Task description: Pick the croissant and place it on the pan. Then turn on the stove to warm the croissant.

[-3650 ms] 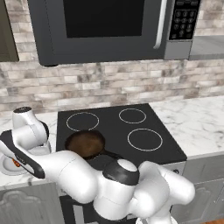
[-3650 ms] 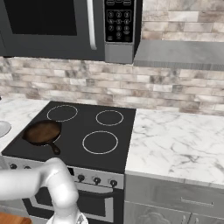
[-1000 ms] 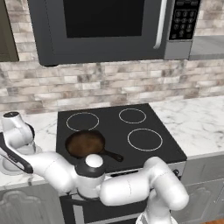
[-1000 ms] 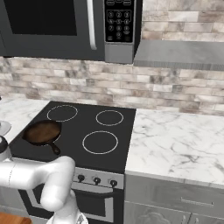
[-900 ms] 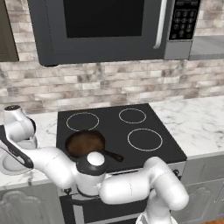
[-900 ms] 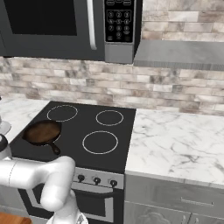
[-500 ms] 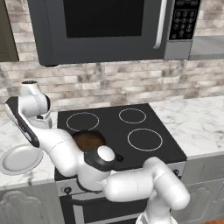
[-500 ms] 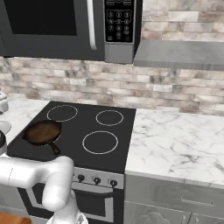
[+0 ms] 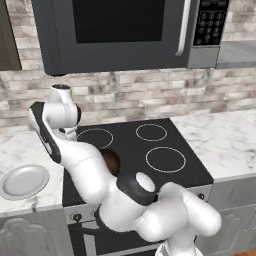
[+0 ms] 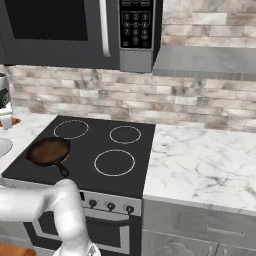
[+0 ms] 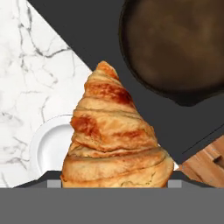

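Croissant (image 11: 114, 141) is held in the jaws, closed on it, raised off the counter (image 11: 30, 74), with the pan (image 11: 175, 48) at about 1 o'clock from it in the hand view. Judged status: pickup done; placement on the pan and switching on the stove (image 10: 87, 150) remain. The pan (image 10: 48, 151) sits empty over the front-left burner. A pale plate (image 9: 24, 181) lies on the marble counter at 9 o'clock of the stove. Microwave (image 9: 120, 32) hangs above; brick backsplash (image 10: 200, 107) behind.
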